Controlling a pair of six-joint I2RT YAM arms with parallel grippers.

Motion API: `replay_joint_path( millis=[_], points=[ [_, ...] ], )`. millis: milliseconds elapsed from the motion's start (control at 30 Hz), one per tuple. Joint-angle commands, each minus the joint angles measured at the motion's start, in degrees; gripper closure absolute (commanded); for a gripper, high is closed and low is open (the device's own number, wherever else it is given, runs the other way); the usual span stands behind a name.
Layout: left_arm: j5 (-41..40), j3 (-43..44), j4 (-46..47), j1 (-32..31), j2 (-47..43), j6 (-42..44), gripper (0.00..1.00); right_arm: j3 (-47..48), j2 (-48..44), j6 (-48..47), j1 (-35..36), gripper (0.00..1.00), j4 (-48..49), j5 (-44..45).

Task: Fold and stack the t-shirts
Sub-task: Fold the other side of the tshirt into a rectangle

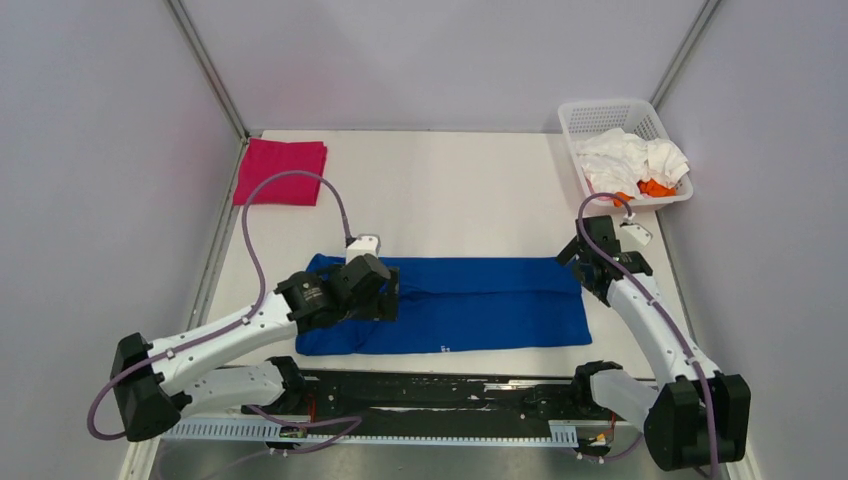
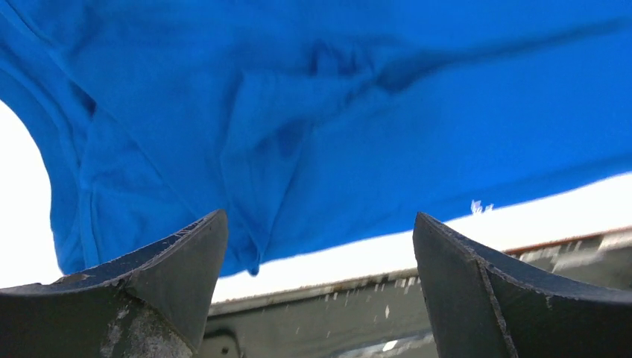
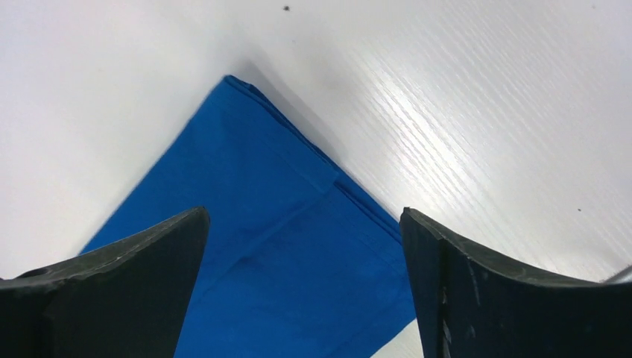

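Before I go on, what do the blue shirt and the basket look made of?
Blue shirt: soft matte cloth, probably a cotton knit; it creases and has stitched hems. Basket: seemingly white plastic, rigid open lattice walls, smooth finish.

Blue t-shirt spread as long band across near surface. Left gripper over its left end, right gripper at its right edge. Folded magenta t-shirt far left. Basket far right.

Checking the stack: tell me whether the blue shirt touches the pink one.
Apart. The top view shows bare table between blue shirt and pink shirt.
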Motion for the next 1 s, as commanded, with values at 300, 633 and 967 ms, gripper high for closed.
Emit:
replay_joint_path(
  millis=[300, 633, 967],
  points=[
    [15.2, -2.4, 23.6, 17.5, 15.0, 9.6, 0.0, -1.8, -7.5, -7.7, -0.2, 0.0, 11.2, -7.9],
    [28.7, -5.4, 23.0, 16.3, 20.3, 8.4, 0.0, -2.4, -7.8, -8.0, -0.2, 0.0, 11.3, -7.7],
    [37.7, -2.4, 22.6, 12.3, 18.9, 6.4, 0.0, -2.8, -8.7, -8.0, -0.2, 0.0, 11.3, -8.1]
  ],
)
